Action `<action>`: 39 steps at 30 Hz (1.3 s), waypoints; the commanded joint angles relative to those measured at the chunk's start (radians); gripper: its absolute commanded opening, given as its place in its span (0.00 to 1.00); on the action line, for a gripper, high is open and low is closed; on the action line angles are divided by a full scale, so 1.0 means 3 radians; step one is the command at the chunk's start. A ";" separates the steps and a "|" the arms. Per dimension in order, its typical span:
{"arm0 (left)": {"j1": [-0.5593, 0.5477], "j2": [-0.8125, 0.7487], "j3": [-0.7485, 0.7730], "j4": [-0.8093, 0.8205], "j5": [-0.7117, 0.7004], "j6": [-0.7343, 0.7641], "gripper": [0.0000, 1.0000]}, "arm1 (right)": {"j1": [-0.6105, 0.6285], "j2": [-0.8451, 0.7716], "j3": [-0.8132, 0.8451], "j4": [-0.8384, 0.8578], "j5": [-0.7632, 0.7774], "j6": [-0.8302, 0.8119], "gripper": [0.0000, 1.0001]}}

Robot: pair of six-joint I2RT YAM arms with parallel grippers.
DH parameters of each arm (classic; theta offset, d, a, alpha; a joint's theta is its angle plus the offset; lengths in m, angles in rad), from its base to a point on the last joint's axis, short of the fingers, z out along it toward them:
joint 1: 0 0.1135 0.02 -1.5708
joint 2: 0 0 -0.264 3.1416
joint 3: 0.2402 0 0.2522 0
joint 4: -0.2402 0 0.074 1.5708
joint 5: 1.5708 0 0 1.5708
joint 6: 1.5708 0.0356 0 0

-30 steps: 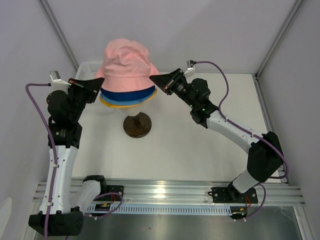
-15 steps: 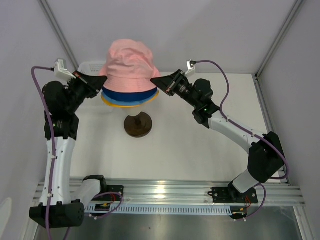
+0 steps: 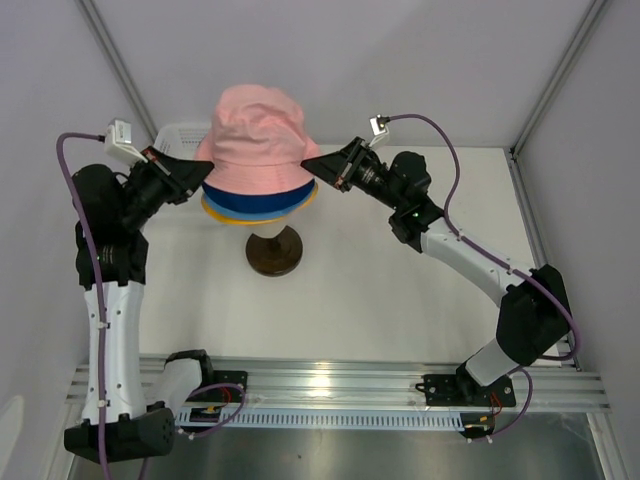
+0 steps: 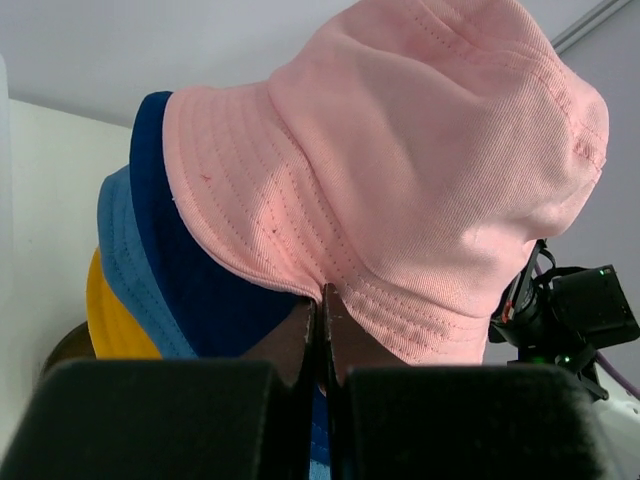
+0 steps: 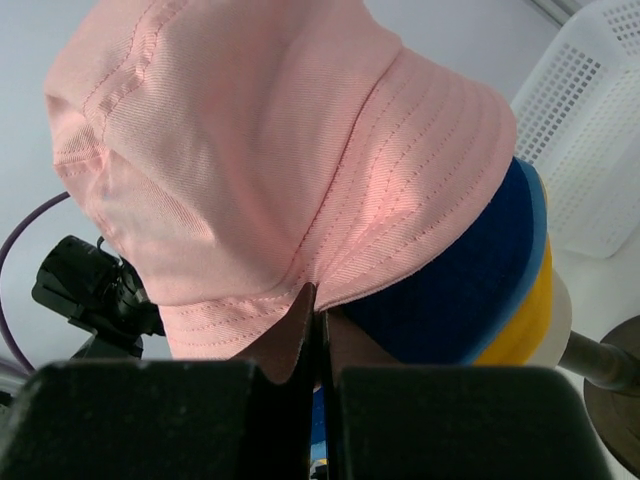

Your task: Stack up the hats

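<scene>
The pale pink hat (image 3: 256,135) sits on top of a stack over the dark navy hat (image 3: 262,193), the light blue hat (image 3: 240,211) and the yellow hat (image 3: 297,204). The stack stands above a dark brown round base (image 3: 275,251). My left gripper (image 3: 203,172) is shut on the pink hat's left brim (image 4: 300,270). My right gripper (image 3: 307,161) is shut on its right brim (image 5: 400,260). The navy (image 4: 200,300), light blue (image 4: 125,260) and yellow (image 4: 115,320) brims show below the pink one in the left wrist view. The mannequin head is hidden under the hats.
A white plastic basket (image 3: 178,133) stands at the back left behind the stack; it also shows in the right wrist view (image 5: 590,140). Grey enclosure walls stand on the left, right and back. An aluminium rail (image 3: 340,385) runs along the near edge.
The pink hat has come down lower over the stack and shifted slightly. My left arm has turned its gripper nearly in place; the right gripper has held nearly still.
</scene>
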 commanded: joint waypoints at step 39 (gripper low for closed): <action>0.0025 0.0922 0.0409 -0.0224 -0.0039 0.0679 0.01 | -0.0386 0.0094 0.0341 -0.0329 0.0967 0.0333 0.62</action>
